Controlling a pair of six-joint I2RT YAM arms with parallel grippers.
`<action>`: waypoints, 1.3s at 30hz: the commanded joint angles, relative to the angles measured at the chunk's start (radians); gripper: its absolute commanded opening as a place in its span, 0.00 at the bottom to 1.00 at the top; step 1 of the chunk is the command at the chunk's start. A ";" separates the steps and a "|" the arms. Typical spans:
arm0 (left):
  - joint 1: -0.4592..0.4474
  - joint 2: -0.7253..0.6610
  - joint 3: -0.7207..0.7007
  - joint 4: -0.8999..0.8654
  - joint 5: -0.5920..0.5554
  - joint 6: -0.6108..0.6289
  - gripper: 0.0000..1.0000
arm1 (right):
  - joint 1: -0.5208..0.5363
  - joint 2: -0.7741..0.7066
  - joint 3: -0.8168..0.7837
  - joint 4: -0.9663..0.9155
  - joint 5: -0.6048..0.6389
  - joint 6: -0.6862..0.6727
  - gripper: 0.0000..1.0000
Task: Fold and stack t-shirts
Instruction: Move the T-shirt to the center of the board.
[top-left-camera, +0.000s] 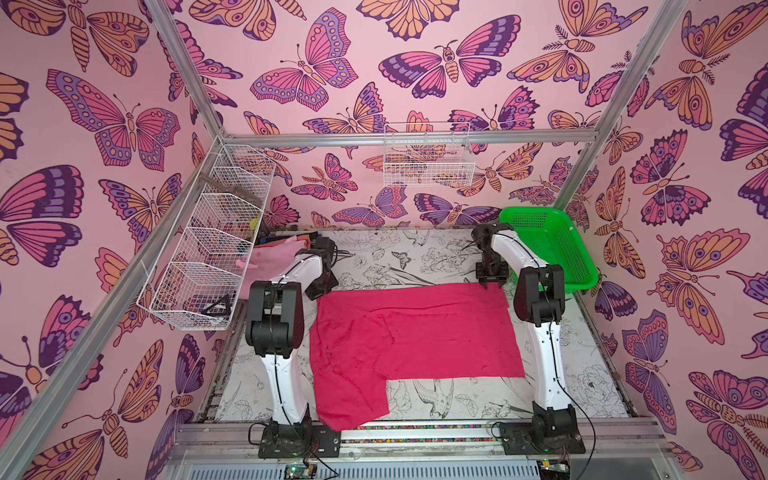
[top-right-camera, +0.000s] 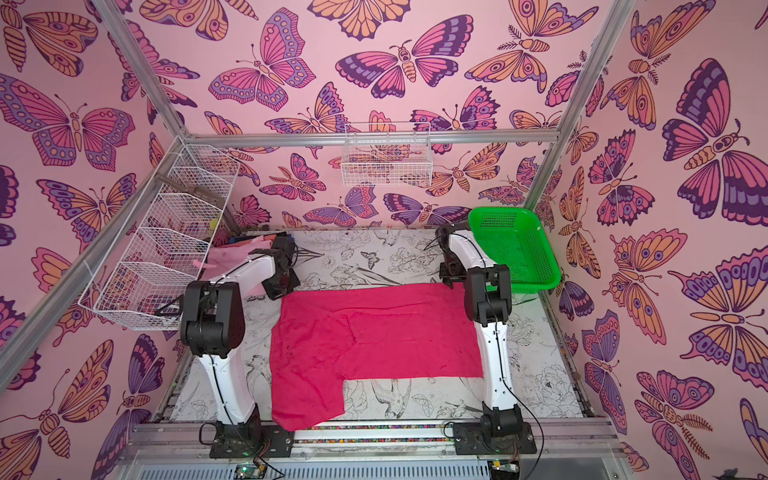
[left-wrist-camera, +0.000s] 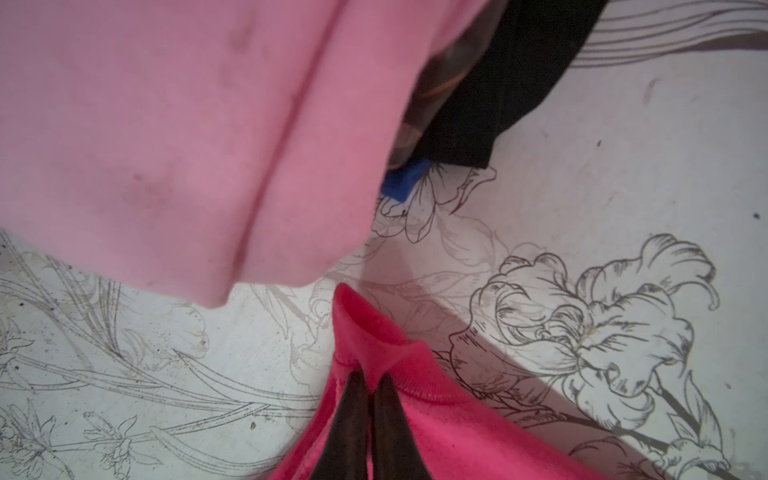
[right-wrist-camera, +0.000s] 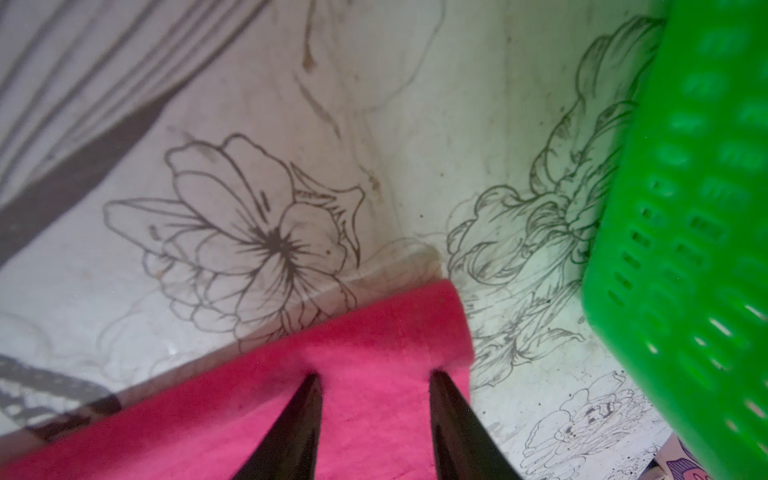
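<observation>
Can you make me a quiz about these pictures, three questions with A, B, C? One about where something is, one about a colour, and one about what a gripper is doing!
1. Where is the green basket?
A) At the table's far right corner
B) In the middle of the table
C) Hanging on the wall

2. What colour is the shirt spread out on the table?
A) Blue
B) Yellow
C) Red

3. What is the left gripper doing?
A) Holding the basket
B) Pinching an edge of the shirt
C) Hanging wide open in the air

Answers: 1 A, both top views show it at that corner. 2 C, the spread cloth is bright red. 3 B, the left wrist view shows its tips shut on the shirt's edge.
</observation>
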 joint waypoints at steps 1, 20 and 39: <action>0.013 0.024 0.020 -0.013 -0.037 0.012 0.03 | -0.012 0.068 -0.007 -0.004 -0.043 0.008 0.42; 0.015 0.040 0.045 -0.016 -0.031 0.015 0.04 | -0.018 0.133 0.097 -0.080 -0.058 0.020 0.00; 0.015 0.110 0.159 -0.019 0.009 0.027 0.05 | -0.038 0.186 0.255 -0.126 -0.070 0.020 0.00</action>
